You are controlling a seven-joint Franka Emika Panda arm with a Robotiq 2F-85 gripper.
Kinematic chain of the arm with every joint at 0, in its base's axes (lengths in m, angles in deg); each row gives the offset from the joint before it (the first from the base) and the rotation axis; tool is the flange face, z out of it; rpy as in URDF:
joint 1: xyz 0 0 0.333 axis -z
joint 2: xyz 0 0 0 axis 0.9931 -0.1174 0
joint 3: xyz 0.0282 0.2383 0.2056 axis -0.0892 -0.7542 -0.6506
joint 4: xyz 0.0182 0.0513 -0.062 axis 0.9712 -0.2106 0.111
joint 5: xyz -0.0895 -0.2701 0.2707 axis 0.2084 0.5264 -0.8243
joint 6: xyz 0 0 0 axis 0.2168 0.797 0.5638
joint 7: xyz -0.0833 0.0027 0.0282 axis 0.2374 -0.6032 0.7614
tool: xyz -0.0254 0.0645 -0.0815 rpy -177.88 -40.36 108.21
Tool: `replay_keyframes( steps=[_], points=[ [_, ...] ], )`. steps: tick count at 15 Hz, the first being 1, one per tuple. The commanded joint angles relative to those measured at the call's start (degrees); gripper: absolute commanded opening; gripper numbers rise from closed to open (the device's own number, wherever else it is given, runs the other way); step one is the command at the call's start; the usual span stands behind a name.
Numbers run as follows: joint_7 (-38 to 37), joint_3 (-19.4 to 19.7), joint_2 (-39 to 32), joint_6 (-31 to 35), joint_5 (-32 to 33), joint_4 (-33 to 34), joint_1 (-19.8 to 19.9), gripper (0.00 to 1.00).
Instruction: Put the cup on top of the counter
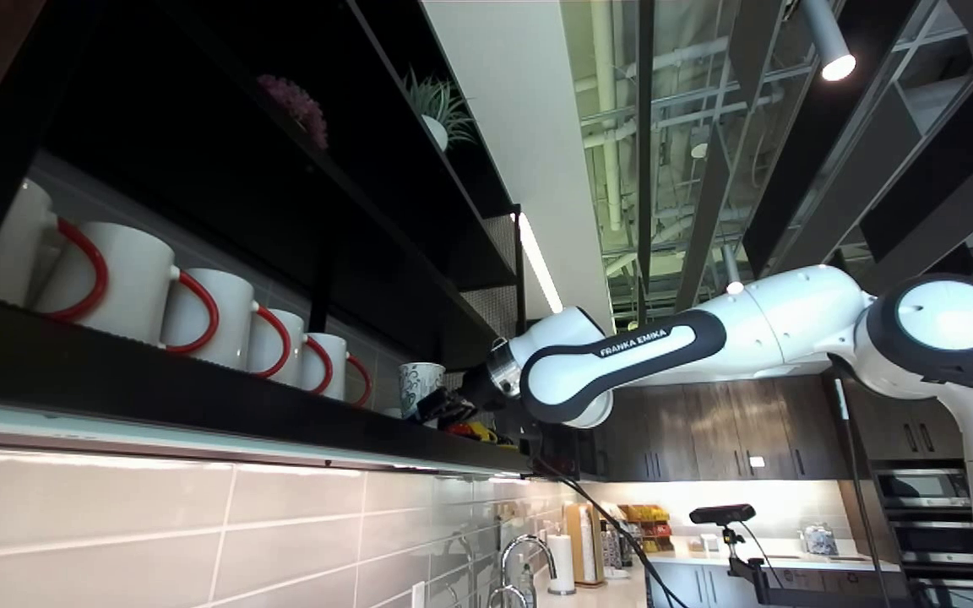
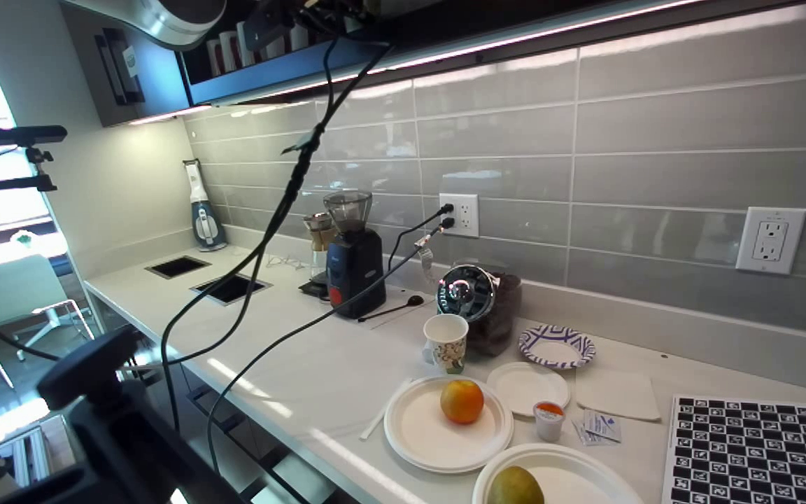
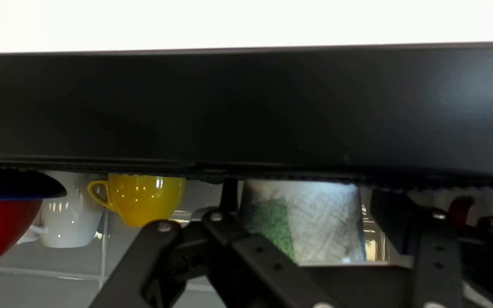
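The cup [image 1: 421,384] is white with a dark leafy pattern. It stands upright on the black shelf, at the end of the row of mugs. In the wrist view, which is upside down, the cup [image 3: 323,218] shows a woven grey pattern and a green patch; the shelf edge hides part of it. My gripper [image 1: 444,408] is at the shelf's front edge beside the cup. In the wrist view the gripper [image 3: 308,205] is open with its fingers around the cup; a gap shows on the right side. The counter [image 2: 333,364] lies far below the shelf.
Several white mugs with red handles [image 1: 127,279] line the shelf [image 1: 284,422]. A yellow cup [image 3: 146,196], a white mug [image 3: 69,218] and a red bowl [image 3: 2,226] are beside the gripper. The counter holds plates with fruit [image 2: 448,451], a paper cup [image 2: 446,343] and a grinder [image 2: 355,266].
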Motion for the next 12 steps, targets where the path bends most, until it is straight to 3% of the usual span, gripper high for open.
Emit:
replay_keyframes(
  steps=[1, 2, 7, 12],
  points=[
    [2.64, 1.49, -1.28, 0.78, -2.58, 1.47, -2.07, 0.47],
    [2.67, 1.70, -1.24, 0.78, -2.63, 1.47, -2.37, 0.42],
    [1.88, 2.44, -0.50, 0.89, -1.65, 1.01, -2.76, 0.39],
    [0.47, -0.25, 1.56, 1.09, -0.80, -0.95, 0.99, 0.39]
  ],
)
